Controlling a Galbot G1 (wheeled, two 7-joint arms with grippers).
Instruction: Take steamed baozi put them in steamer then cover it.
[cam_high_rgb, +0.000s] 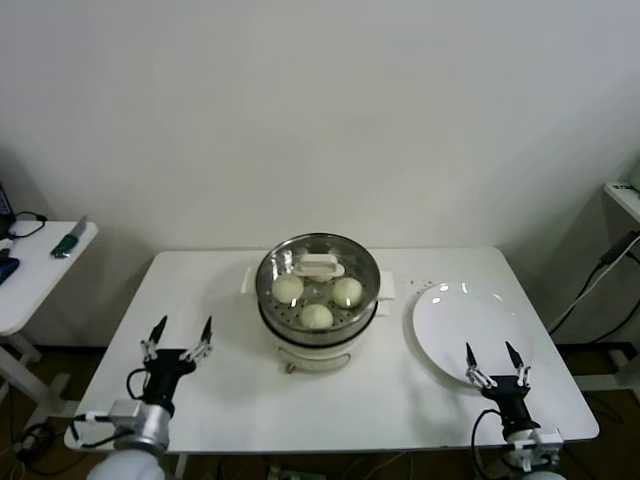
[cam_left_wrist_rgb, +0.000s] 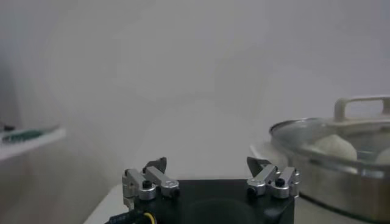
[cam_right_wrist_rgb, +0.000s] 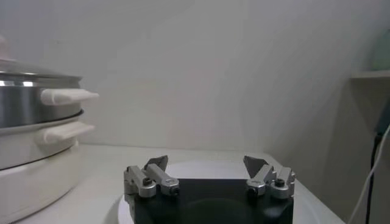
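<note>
No text, label, brand, number or sign can be read anywhere in these views. The steamer (cam_high_rgb: 318, 300), its glass cover (cam_high_rgb: 318, 266) and the white plate (cam_high_rgb: 470, 330) show plain surfaces. A small dark-red mark low on the steamer's white base may be a knob or badge, but it is too small to tell.

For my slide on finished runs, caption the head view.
Glass cover sits on the steamer over three visible baozi; both open grippers wait apart.
</note>
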